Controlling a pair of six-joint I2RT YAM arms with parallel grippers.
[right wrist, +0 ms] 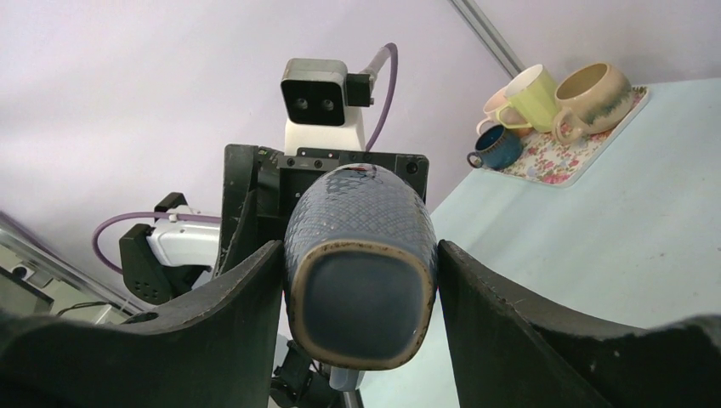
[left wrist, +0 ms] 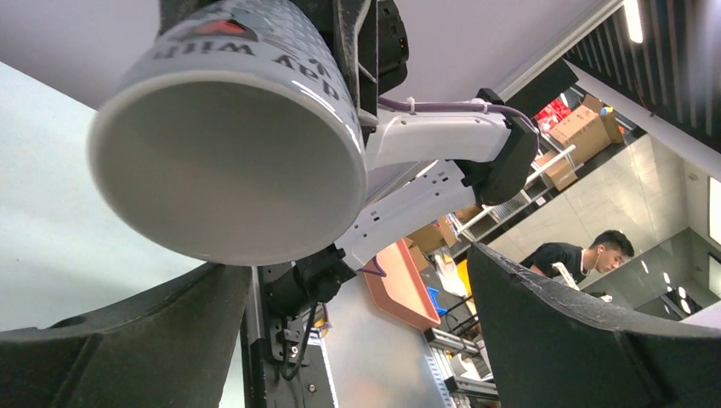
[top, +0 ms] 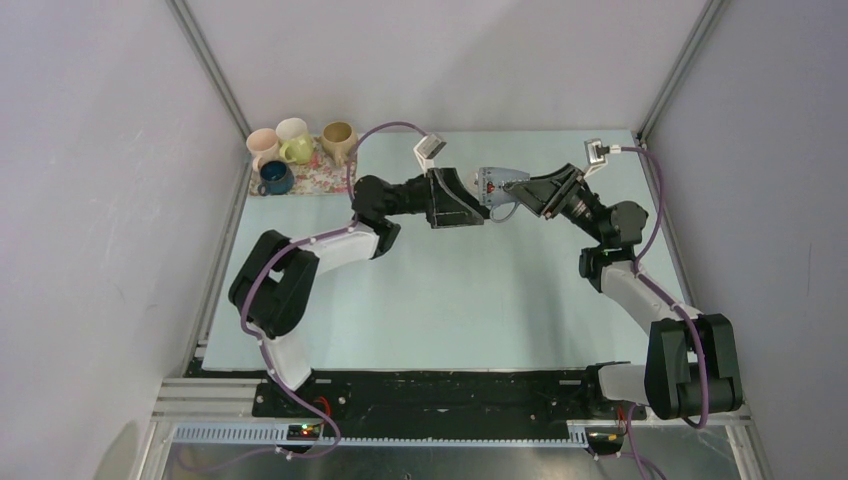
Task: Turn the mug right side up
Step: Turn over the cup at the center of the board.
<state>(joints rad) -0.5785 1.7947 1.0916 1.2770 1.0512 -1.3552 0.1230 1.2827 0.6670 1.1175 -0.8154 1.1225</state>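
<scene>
My left end effector [top: 476, 203] stands wide apart above the far middle of the tabletop [top: 420, 300]. The mug [top: 494, 184] clamped in my right end effector [right wrist: 361, 293] sits right at its mouth and blocks the way forward. The near and middle tabletop lies open, so either arm has room to pass there. In the far-left corner a floral tray [top: 325, 182] crowded with cups [top: 292, 150] stands in the way, close against the left wall [top: 100, 200].

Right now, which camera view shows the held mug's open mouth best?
The left wrist view: the mug faces it, white inside large in the upper left of the frame. The top view shows it small and sideways; the right wrist view shows only its base, clamped in the right gripper.
</scene>
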